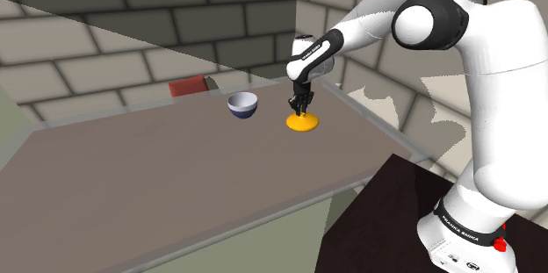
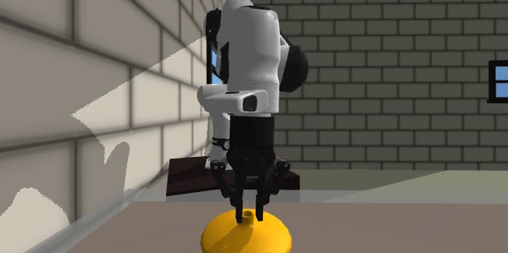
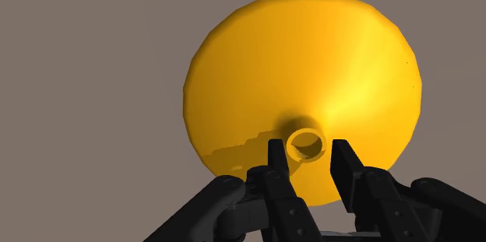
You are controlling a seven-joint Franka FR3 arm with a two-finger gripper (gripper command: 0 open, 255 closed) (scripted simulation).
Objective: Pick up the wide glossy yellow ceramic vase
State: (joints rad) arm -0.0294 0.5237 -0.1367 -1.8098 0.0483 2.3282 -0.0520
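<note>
The yellow vase stands on the worktop, with a blue and white bowl near it. The vase is wide at the bottom and has a thin neck on top. The pincer hangs right over the vase, fingers spread, one on each side of the neck, not squeezing it. I think it should go a bit lower, then close slowly, so the shiny neck cannot slip out.
</note>
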